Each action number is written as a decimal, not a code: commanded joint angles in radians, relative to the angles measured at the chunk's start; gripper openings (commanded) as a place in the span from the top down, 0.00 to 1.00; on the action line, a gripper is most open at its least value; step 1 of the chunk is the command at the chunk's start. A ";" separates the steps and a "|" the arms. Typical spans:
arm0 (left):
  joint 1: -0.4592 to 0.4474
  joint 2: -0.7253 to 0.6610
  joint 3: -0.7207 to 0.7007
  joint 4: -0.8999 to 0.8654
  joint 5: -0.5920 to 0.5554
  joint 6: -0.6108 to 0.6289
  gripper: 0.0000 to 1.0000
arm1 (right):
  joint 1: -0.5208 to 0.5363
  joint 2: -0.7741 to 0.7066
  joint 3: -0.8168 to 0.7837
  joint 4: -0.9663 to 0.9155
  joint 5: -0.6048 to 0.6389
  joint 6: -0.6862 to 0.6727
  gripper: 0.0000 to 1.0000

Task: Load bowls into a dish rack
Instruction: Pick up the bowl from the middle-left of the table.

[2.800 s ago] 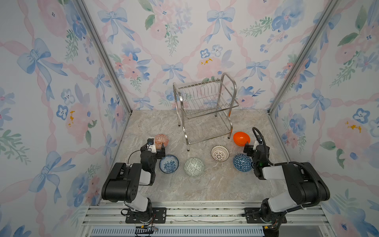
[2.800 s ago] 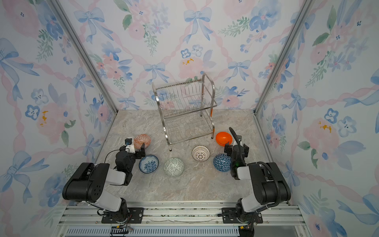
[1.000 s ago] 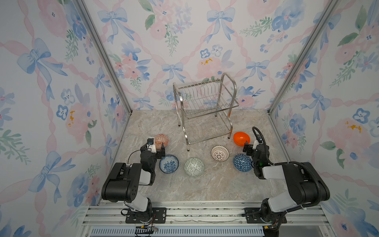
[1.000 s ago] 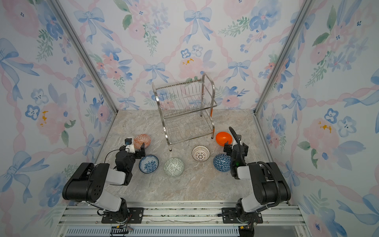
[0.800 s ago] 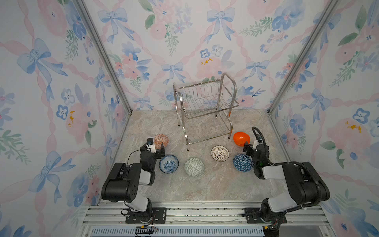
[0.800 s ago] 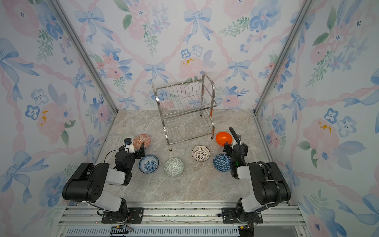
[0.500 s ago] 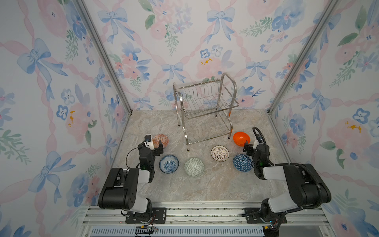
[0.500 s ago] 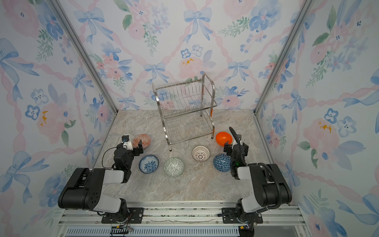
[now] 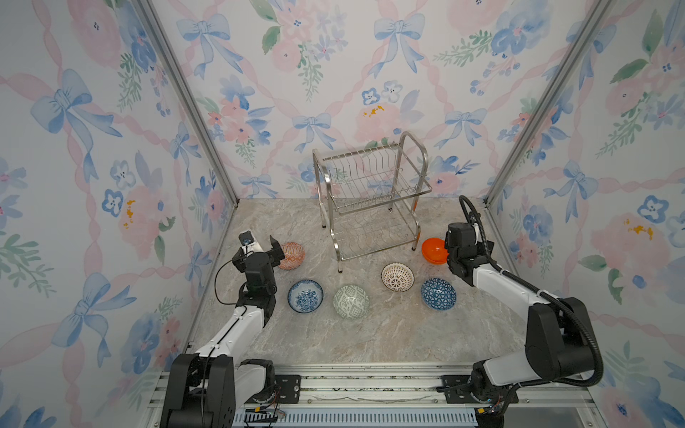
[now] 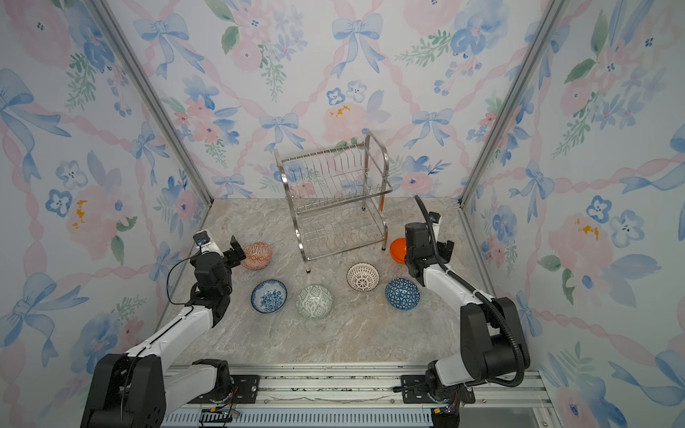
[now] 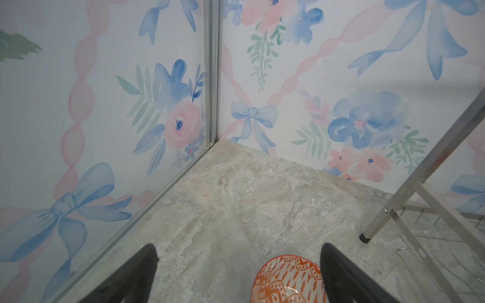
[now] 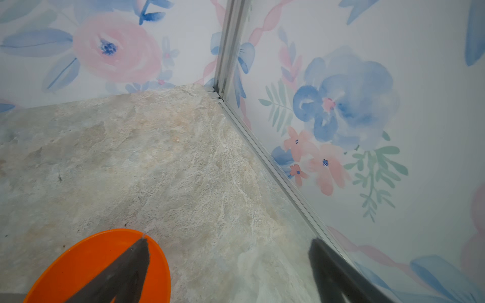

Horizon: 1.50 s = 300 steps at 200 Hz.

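Marble top (image 9: 370,333); both claws (image 11: 238,246) (image 12: 229,240) wide, empty

Plain orange bowl (image 9: 432,250), red-orange patterned bowl (image 9: 293,255), blue floral bowl (image 9: 305,296). Green-grey patterned bowl (image 9: 350,301), white latticed bowl (image 9: 397,276), blue triangle bowl (image 9: 438,294).

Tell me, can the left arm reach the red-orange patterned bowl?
Probably yes: the left arm has its open fingers right beside the red-orange patterned bowl, nothing lies between them, and the dish rack stands clear.
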 commanded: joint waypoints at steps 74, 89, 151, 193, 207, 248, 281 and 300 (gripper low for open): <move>-0.122 0.057 0.169 -0.559 -0.060 -0.255 0.03 | 0.080 -0.219 -0.117 -0.225 -0.291 0.099 0.03; -0.122 0.076 0.166 -0.559 -0.055 -0.257 0.02 | 0.148 -0.239 -0.123 -0.228 -0.263 0.069 0.03; -0.025 0.249 0.211 -0.635 0.134 -0.369 0.02 | 0.244 -0.372 -0.215 -0.202 -0.349 0.062 0.03; 0.028 0.291 0.242 -0.638 0.226 -0.403 0.03 | 0.282 -0.409 -0.236 -0.168 -0.394 0.054 0.03; 0.048 0.322 0.247 -0.639 0.254 -0.407 0.02 | 0.289 -0.412 -0.238 -0.168 -0.389 0.053 0.03; 0.090 0.406 0.315 -0.637 0.321 -0.413 0.06 | 0.293 -0.422 -0.248 -0.160 -0.391 0.060 0.03; 0.095 0.451 0.351 -0.636 0.334 -0.401 0.22 | 0.295 -0.426 -0.250 -0.137 -0.402 0.058 0.03; 0.097 0.479 0.364 -0.636 0.333 -0.399 0.28 | 0.296 -0.415 -0.238 -0.147 -0.411 0.060 0.03</move>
